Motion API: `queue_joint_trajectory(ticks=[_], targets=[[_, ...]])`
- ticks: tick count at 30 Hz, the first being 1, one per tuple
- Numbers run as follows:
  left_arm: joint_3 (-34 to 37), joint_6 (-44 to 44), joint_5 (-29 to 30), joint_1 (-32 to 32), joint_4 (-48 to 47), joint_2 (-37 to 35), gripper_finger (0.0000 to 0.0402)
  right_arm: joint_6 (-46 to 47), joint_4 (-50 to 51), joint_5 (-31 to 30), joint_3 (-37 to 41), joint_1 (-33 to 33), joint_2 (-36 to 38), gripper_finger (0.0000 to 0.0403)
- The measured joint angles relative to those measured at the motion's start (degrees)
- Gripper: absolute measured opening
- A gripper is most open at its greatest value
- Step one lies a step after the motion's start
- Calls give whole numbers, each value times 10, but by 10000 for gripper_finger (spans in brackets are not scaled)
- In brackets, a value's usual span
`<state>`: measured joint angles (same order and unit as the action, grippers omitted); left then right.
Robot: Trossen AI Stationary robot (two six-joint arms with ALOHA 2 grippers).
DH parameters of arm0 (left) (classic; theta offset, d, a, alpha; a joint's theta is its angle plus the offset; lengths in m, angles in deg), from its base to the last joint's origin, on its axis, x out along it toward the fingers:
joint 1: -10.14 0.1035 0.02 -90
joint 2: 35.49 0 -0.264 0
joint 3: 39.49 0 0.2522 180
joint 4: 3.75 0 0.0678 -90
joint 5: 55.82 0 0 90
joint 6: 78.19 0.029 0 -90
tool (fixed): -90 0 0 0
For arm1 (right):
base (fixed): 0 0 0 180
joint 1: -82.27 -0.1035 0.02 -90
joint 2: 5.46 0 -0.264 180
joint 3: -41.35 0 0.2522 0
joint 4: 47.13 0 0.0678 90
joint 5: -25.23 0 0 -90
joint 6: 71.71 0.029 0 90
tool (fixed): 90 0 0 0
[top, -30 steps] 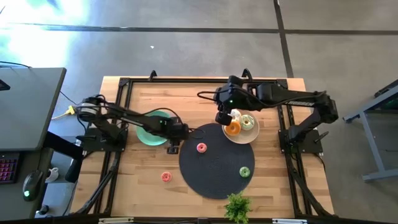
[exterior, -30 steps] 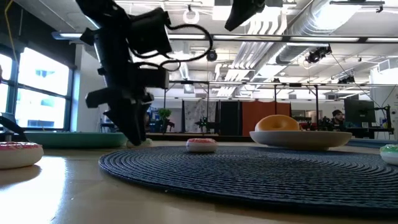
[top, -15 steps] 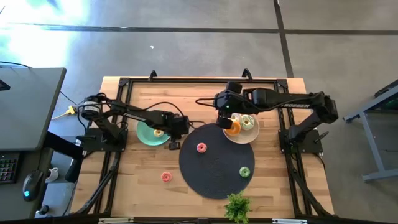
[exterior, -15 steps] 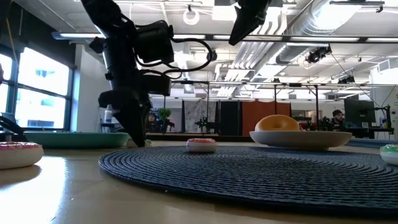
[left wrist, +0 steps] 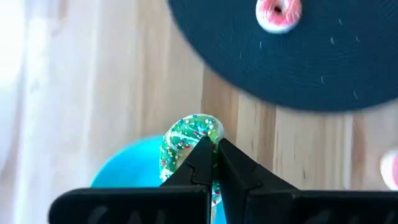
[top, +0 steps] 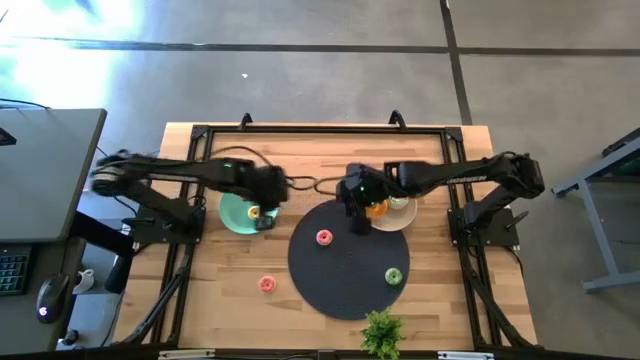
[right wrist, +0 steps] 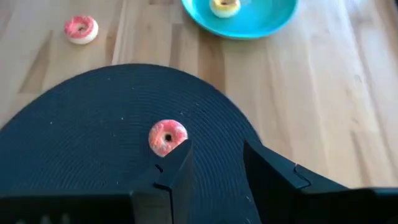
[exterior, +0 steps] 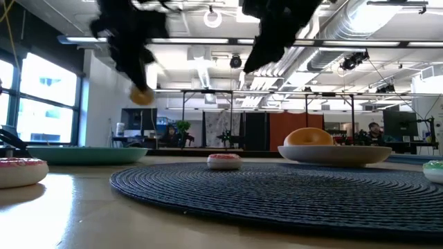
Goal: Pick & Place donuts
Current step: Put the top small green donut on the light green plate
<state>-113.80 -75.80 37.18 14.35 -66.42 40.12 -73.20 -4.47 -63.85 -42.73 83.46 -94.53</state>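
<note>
Wood table (top: 230, 290) — round dark mat (top: 350, 280), pink donut (top: 267, 284), plant (top: 381, 333).

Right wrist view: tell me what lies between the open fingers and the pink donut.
Only bare dark woven mat separates the right gripper from the pink donut.

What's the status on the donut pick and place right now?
Left gripper shut on sprinkled donut above teal plate. Right gripper open near pink donut. Nothing blocking.

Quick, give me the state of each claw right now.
Left claw: shut on the green sprinkled donut, over the teal plate.
Right claw: open, holding nothing, above the dark mat near the pink donut.
</note>
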Motion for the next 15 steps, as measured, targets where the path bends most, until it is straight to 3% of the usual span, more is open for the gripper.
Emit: queue_joint_trajectory(ticks=[7,11,15], targets=[[97,-55,37,-1,61,-143,3,43,-206,-14,116,-23,-1,137],[177,-76,97,-1,112,-153,3,69,-245,-29,143,-27,-10,137],[240,-87,100,-1,186,-138,8,74,-256,-44,149,-28,-35,137]])
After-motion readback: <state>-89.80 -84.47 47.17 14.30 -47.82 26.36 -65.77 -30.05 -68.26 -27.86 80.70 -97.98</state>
